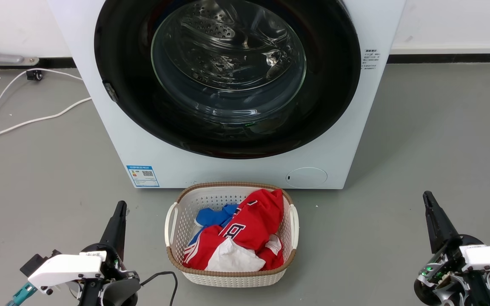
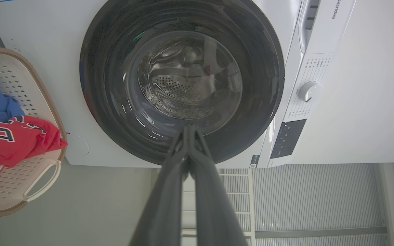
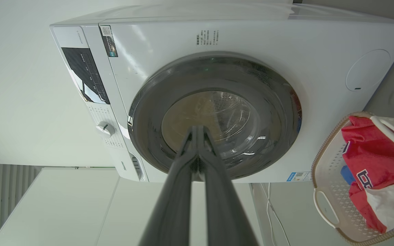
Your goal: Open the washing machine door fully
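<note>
We face the washing machine [image 1: 245,172]; the washing machine door [image 1: 228,72] lies closed, flat against its white front. Our left gripper [image 1: 121,206] hangs low to the left of the laundry basket [image 1: 171,221], its fingers pressed together on nothing. Our right gripper [image 1: 426,196] sits low to the right, fingers likewise pinched together and empty. Both are well apart from the door. The basket, holding red and blue clothes [image 1: 253,221], stands on the grey floor [image 1: 419,140] just before the machine.
</note>
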Tool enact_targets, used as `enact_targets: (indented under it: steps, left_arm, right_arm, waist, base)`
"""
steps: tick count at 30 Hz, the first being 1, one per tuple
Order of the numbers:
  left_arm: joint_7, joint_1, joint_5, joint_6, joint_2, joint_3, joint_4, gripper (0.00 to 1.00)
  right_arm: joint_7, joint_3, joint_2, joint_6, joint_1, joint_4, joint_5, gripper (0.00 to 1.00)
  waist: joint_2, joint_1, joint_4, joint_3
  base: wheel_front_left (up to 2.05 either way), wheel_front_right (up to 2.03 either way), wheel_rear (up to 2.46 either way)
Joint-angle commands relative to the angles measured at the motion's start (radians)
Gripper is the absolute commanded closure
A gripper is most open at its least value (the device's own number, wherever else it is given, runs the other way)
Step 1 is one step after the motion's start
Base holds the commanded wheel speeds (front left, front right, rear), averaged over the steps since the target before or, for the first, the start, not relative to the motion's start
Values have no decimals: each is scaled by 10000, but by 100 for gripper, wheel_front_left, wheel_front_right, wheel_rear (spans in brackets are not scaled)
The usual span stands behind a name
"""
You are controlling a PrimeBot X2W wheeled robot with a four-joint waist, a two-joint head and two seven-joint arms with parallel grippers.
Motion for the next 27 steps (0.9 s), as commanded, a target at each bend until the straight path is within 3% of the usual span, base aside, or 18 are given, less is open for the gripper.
enact_targets:
  steps: [1,7,8,20,27]
  left_arm:
    - [12,37,46,-32,-5,33,4,100]
    - [15,36,48,-32,-7,35,4,100]
    - [0,0,2,0,-2,4,4,0]
    - [-492,106,225,6,6,-611,-195,0]
    - [-845,126,883,2,71,-866,-514,0]
  right_arm:
    - [28,-14,33,29,-89,7,-42,100]
    - [37,-22,38,29,-90,8,-49,100]
    - [4,-10,6,0,-1,4,-10,0]
    - [-517,265,23,1,346,-246,-336,0]
    - [-840,354,28,2,405,-580,-1379,0]
  waist:
    - [0,0,0,0]
    - [0,0,0,0]
    - [0,0,0,0]
    - [0,0,-20,-10]
    - [0,0,-26,-10]
  base:
    - [0,0,0]
    - [0,0,0]
    - [0,0,0]
    - [0,0,0]
    - [0,0,0]
